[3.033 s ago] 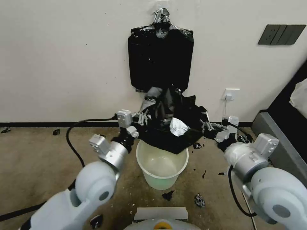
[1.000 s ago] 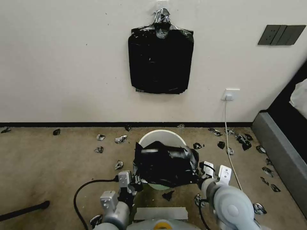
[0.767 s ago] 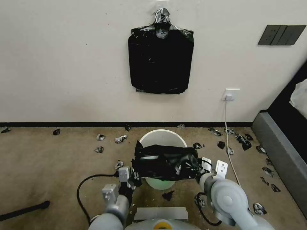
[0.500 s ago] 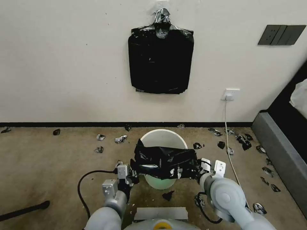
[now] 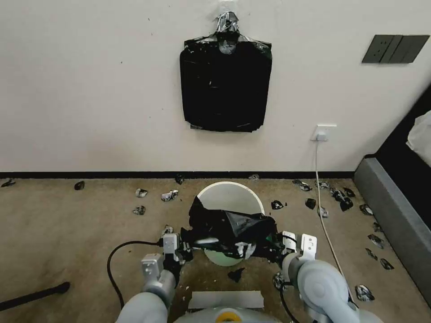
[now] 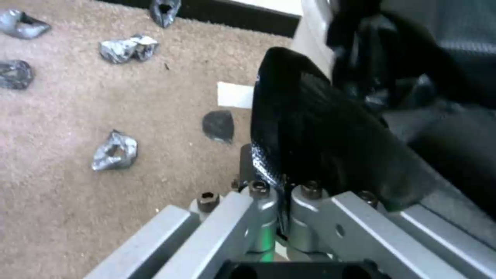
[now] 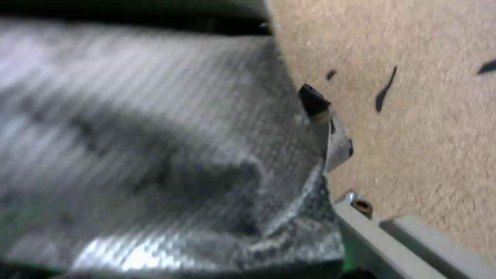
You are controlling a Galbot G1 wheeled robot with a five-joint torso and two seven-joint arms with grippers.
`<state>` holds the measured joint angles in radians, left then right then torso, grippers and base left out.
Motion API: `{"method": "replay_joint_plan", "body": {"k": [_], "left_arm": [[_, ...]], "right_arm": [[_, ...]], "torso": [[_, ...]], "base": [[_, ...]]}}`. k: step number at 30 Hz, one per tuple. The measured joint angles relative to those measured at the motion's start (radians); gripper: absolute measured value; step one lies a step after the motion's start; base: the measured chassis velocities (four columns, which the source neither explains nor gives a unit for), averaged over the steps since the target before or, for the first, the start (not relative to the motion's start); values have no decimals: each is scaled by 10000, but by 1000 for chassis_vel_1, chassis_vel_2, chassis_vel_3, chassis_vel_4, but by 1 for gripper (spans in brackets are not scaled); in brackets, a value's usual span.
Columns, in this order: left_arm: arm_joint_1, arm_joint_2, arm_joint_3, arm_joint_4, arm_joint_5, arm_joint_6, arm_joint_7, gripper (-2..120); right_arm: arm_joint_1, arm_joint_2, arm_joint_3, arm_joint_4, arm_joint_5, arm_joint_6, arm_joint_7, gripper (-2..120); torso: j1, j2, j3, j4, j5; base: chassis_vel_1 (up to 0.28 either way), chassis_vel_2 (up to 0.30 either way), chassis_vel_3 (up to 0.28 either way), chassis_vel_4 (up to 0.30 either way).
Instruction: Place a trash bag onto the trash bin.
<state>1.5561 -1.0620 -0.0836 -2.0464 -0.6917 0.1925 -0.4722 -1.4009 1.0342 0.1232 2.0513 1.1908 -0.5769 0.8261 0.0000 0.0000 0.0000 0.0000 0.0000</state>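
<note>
The white trash bin stands on the carpet in front of me, its mouth open toward the wall. The crinkly black trash bag is draped across the bin's near rim and hides the front of the opening. My left gripper is shut on the bag's left end, beside the bin. My right gripper is shut on its right end. In the left wrist view a black finger sits against the bag. The glossy bag lies close up in the right wrist view.
A flat stack of black bags hangs on the wall behind the bin. Torn black scraps litter the carpet. A white cable runs down from a socket at the right, near grey furniture. A white strip lies by my base.
Both arms have come down and back from near the wall to the bin's near rim with the bag. Over the last second the bag has sagged and creased across the rim.
</note>
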Motion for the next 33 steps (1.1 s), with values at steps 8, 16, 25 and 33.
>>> {"method": "replay_joint_plan", "body": {"k": [8,16,25,33], "left_arm": [[-134,18,-214,-97,-274,-196,-239,0],[662,6,-374,-666,10,189,-146,23],[1423,3,-818,-918,640,181,191,56],[2050,412,-1376,-753,809,-1671,1439,87]], "right_arm": [[-61,-122,3,-93,-585,537,-737,0],[-1176,-250,312,824,-782,639,-813,30],[-2110,-528,515,1587,-1487,780,-1094,64],[-2348,-549,509,1844,-1781,866,-1163,93]], "torso": [[0,0,0,0,-1],[0,0,-1,0,0],[-1,0,0,0,0],[-1,0,-1,0,-3]], "base": [[0,0,0,0],[0,0,0,0],[0,0,0,0],[0,0,0,0]]}}
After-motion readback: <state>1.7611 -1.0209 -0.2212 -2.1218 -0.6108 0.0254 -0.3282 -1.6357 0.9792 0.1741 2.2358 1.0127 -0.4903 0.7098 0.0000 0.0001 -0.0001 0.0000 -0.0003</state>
